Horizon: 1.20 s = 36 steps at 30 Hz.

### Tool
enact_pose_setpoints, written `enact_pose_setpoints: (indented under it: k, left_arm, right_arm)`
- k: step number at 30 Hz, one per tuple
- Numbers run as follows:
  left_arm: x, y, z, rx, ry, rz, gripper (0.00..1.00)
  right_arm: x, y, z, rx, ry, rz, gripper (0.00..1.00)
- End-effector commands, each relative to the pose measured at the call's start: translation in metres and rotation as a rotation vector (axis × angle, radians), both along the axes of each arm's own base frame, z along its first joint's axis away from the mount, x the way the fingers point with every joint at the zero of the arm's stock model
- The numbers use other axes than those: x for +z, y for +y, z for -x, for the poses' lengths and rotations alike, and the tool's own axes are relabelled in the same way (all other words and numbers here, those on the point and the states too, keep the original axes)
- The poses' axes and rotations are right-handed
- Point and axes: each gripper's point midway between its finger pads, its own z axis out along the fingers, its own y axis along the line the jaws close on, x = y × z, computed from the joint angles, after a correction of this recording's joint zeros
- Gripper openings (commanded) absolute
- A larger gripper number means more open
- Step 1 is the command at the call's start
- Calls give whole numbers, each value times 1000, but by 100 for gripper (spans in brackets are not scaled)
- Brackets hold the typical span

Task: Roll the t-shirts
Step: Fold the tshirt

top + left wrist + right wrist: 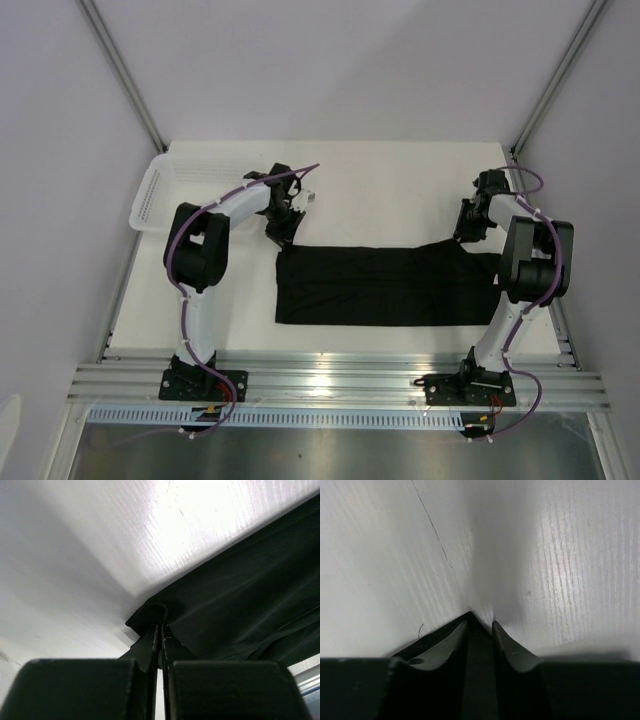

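Grasp step: your left gripper [160, 629] is clamped on the far-left corner of the black t-shirt [385, 285], which lies as a strip across the mid tabletop [400, 190]. The right gripper [467, 236] is at the far-right corner and I can't tell its grip, so confirm both pinch cloth before rolling.

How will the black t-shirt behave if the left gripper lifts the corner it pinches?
Probably floppy: the t-shirt lies flat and creases around the left gripper, so the corner should rise while the rest drags or hangs. Likely light, being thin cloth. It should not roll or tip by itself.
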Motion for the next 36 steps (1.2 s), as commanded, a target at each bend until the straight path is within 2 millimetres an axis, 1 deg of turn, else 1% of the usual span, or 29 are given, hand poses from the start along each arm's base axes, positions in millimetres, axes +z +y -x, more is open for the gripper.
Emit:
enact_pose_setpoints:
  k: [1, 2, 5, 6, 7, 8, 11, 12, 15, 16, 20, 23, 27, 28, 29, 30, 31, 32, 34, 35, 36]
  left_arm:
    - [10, -7, -7, -4, -29, 26, 1]
    - [10, -8, -6, -6, -27, 29, 1]
    - [10, -7, -4, -10, -28, 33, 1]
    - [11, -7, -4, -12, -31, 31, 1]
    - [8, -6, -3, -15, -30, 29, 1]
    - [11, -7, -4, -17, -39, 34, 1]
    - [10, -6, -5, -18, -45, 33, 1]
    - [11, -7, -6, -17, -51, 31, 1]
    - [11, -6, -7, -16, -54, 26, 1]
    - [11, -6, -7, -16, -55, 25, 1]
    - [13, -6, -9, -17, -63, 26, 1]
    - [13, -6, -10, -19, -65, 23, 1]
    - [14, -5, -12, -23, -72, 21, 1]
    - [14, -6, -12, -23, -72, 21, 1]
    - [14, -7, -12, -33, -70, 27, 5]
    - [17, -7, -12, -36, -72, 32, 13]
    - [19, -8, -13, -38, -77, 33, 26]
    - [24, -8, -14, -45, -88, 41, 31]
    - [33, -13, -17, -57, -113, 67, 40]
    - [44, -15, -21, -61, -140, 80, 42]
    - [48, -17, -22, -65, -147, 94, 43]
  right_arm:
    - [1, 8, 1, 2, -16, -39, 27]
    - [-1, 8, 1, -6, -9, -45, 25]
    - [-2, 9, 3, -9, -2, -49, 9]
    - [0, 8, 4, -15, -1, -46, 1]
    - [2, 7, 5, -16, 1, -44, 0]
    - [3, 6, 7, -22, 0, -37, 0]
    - [14, 1, 11, -53, -17, -22, 0]
    - [19, 1, 14, -69, -25, -21, 0]
    - [26, -3, 22, -101, -31, -19, 0]
    - [28, -3, 28, -107, -31, -20, 0]
    - [30, -9, 40, -133, -21, 1, 0]
    - [33, -17, 42, -158, -31, 2, 0]
    - [36, -19, 39, -163, -49, -17, 0]
    - [36, -13, 36, -143, -62, -49, 4]
    - [35, -12, 33, -140, -61, -56, 18]
    - [34, -11, 33, -139, -53, -57, 23]
    - [36, -12, 32, -145, -53, -54, 27]
    - [40, -16, 30, -163, -62, -37, 33]
    - [45, -21, 34, -181, -56, -17, 36]
    - [48, -26, 37, -199, -53, 7, 36]
    - [52, -30, 45, -219, -44, 17, 36]
